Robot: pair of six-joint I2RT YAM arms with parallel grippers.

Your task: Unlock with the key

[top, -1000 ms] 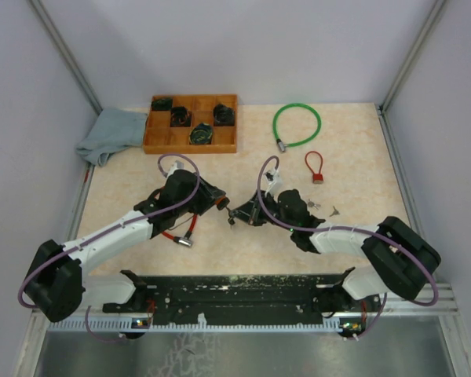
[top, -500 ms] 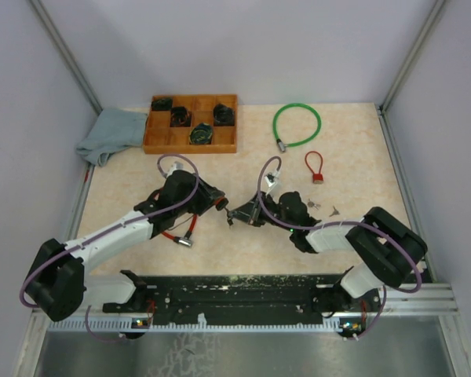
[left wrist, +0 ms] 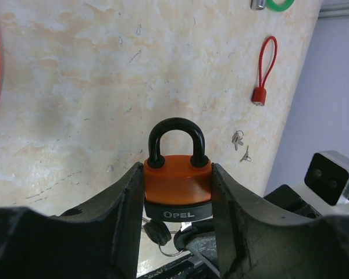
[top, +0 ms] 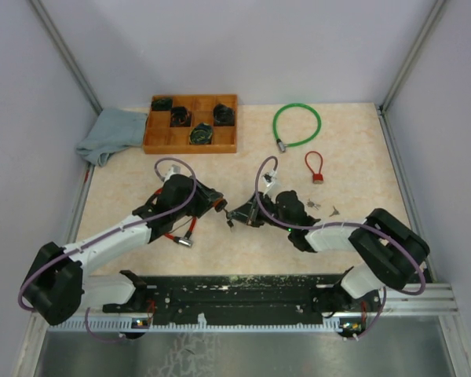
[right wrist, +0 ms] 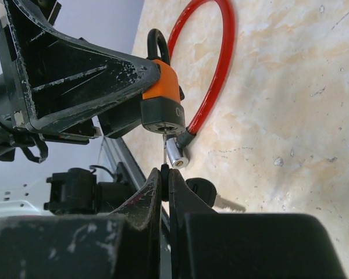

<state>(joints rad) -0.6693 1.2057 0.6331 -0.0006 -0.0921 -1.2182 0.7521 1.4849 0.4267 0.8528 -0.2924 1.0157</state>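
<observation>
From above, the left gripper (top: 216,203) has the orange padlock (top: 220,203) out over the middle of the table (top: 353,149). The right gripper (top: 235,215) noses in just beside it, jaws shut on something too small to make out from up here. The left wrist view is clearer: the jaws are about half open, pressed flat against either side of the orange body, with the black shackle (left wrist: 176,138) poking forward, closed. I'd call it a stiff, dense little lump with a smooth cover that could twist in a loose hold, so those flat sides are the right place to clamp it. In the right wrist view the jaws are pinched tight on the key (right wrist: 164,150), its thin blade pointing up at the lock's underside. I can't tell whether the tip is at the keyway or already in. The key looks light, thin and rigid, and I'd say it's best gripped at the head and kept square, or it may swivel in the turn.
</observation>
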